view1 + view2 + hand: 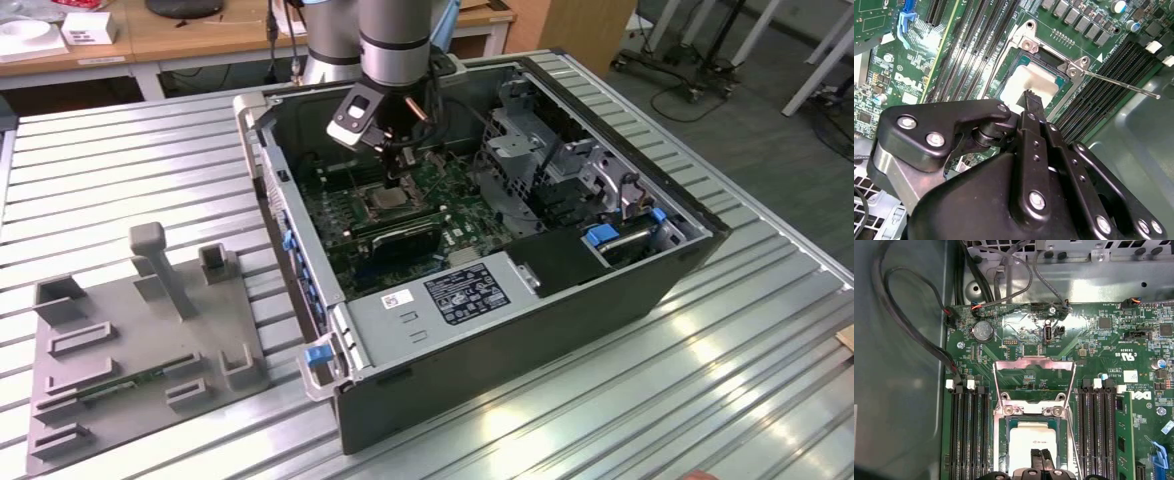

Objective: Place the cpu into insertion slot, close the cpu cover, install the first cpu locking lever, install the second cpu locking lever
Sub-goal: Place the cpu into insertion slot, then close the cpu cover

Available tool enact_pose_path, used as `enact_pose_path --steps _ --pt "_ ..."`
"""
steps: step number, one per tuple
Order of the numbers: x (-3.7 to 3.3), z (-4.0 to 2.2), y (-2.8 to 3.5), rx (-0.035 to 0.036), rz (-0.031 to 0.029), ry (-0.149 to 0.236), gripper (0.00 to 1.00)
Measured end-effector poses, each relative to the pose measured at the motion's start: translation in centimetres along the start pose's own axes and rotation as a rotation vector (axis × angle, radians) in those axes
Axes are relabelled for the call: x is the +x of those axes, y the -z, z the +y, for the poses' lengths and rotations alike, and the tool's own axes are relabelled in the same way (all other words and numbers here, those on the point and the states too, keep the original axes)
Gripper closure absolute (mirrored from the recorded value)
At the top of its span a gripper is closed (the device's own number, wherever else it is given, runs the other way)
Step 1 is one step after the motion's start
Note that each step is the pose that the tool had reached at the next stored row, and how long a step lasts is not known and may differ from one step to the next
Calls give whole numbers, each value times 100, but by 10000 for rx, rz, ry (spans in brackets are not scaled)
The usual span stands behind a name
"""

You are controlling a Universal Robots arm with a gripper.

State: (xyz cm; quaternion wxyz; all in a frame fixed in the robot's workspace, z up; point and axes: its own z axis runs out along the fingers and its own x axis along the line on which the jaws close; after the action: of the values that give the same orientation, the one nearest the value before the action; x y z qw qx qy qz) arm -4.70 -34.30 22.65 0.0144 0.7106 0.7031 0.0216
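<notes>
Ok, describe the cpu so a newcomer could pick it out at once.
Look inside the open computer case at the green motherboard. Between two banks of long black memory slots lies the silver-rimmed insertion slot, below the gripper. The cpu is the flat pale square in its middle, plain metal where its neighbours are black or green.

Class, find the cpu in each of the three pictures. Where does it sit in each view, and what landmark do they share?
Exterior view: the cpu lies in the insertion slot, at the tip of the gripper.
Second wrist view: the cpu is the pale square just past the gripper.
First wrist view: the cpu sits between two banks of memory slots.
Shared landmark: the gripper tip beside it.
</notes>
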Motion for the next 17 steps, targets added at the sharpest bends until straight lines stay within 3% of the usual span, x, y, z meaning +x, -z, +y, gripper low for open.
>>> enact_pose_path --steps 4,17 --pt "0 -1 -28 0 0 1 89" --pt "0 -2 -31 0 0 0 89"
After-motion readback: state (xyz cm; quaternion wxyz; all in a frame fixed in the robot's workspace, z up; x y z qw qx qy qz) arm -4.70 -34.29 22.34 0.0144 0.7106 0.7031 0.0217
